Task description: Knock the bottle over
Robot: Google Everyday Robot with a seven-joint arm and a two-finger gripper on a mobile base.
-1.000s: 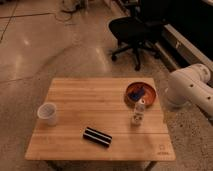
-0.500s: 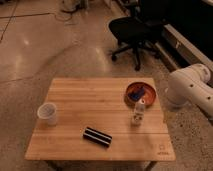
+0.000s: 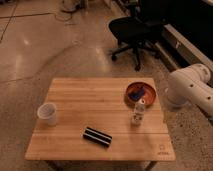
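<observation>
The bottle (image 3: 138,111) stands at the table's (image 3: 75,100) right. The pincer's fingers are out of sight, so I cannot tell its state. Push the cap sideways.

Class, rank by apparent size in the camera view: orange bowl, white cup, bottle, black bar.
1. Orange bowl.
2. White cup and black bar look alike.
3. Bottle.
End effector in view, its fingers hidden; arm at right.
</observation>
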